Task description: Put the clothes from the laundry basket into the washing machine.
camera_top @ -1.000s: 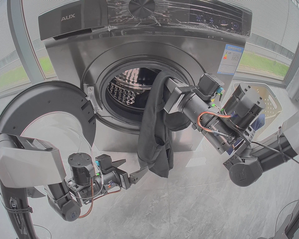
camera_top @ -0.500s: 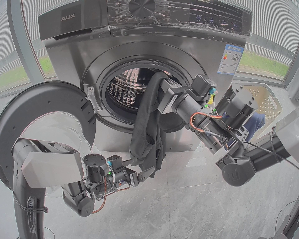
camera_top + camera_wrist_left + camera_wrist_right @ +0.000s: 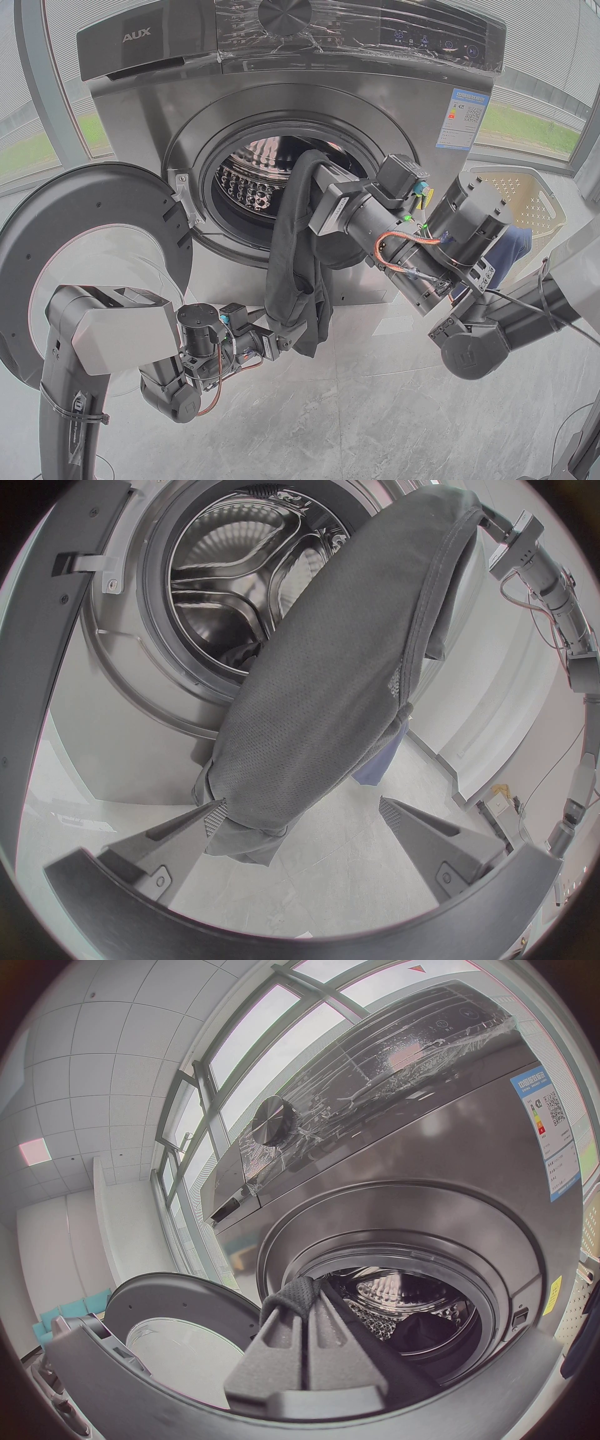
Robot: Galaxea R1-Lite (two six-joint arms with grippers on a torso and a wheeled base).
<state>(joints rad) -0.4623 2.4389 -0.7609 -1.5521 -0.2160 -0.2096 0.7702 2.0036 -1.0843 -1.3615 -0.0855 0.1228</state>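
Loading garment (image 3: 297,250): right gripper (image 3: 314,170) clamped on top fold at drum (image 3: 256,181) mouth; rest hangs outside. Left gripper (image 3: 301,804) spread wide at hem. Next, likely: pinch hem, lift tail inside.

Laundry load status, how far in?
Done: door open, one dark item lying in the drum. In hand: right gripper shut on the dark grey garment at the drum mouth, most hanging outside; left gripper open at its lower end. Left: blue garment in the laundry basket.
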